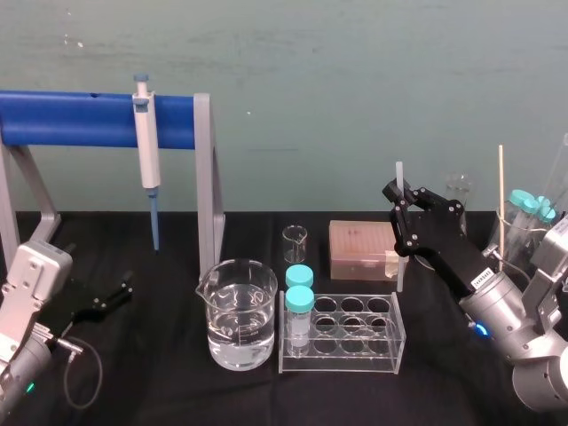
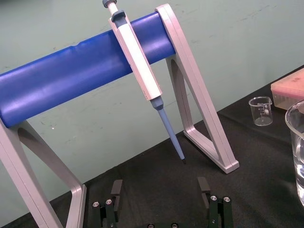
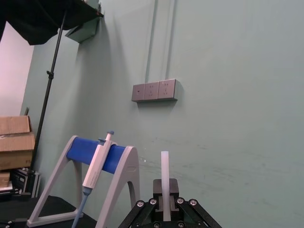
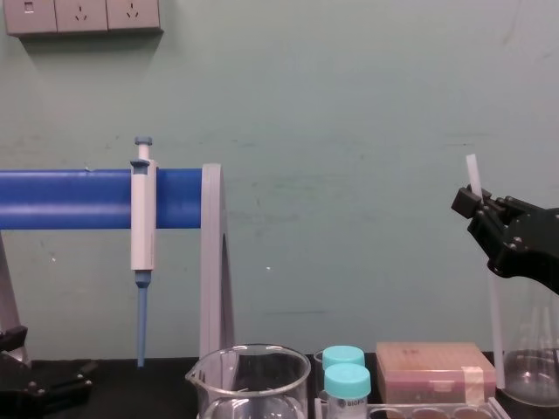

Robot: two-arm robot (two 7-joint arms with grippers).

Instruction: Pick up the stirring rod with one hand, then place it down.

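My right gripper (image 1: 401, 211) is shut on the stirring rod (image 1: 399, 177), a thin whitish translucent rod held nearly upright above the right side of the table, behind the tube rack. In the chest view the stirring rod (image 4: 472, 170) sticks up above the right gripper (image 4: 473, 202) and runs down below it. The right wrist view shows the stirring rod (image 3: 165, 173) pinched between the black fingers of the gripper (image 3: 165, 192). My left gripper (image 1: 111, 300) rests low at the table's left side, open and holding nothing; its fingers (image 2: 116, 189) stand wide apart below the pipette stand.
A water-filled beaker (image 1: 238, 324) stands front centre beside a clear tube rack (image 1: 398, 342) with two teal-capped tubes (image 1: 299, 306). Behind are a small beaker (image 1: 295, 241) and a pink tip box (image 1: 359, 248). A pipette (image 1: 146, 142) hangs on the blue stand (image 1: 80, 120). Glassware crowds the far right.
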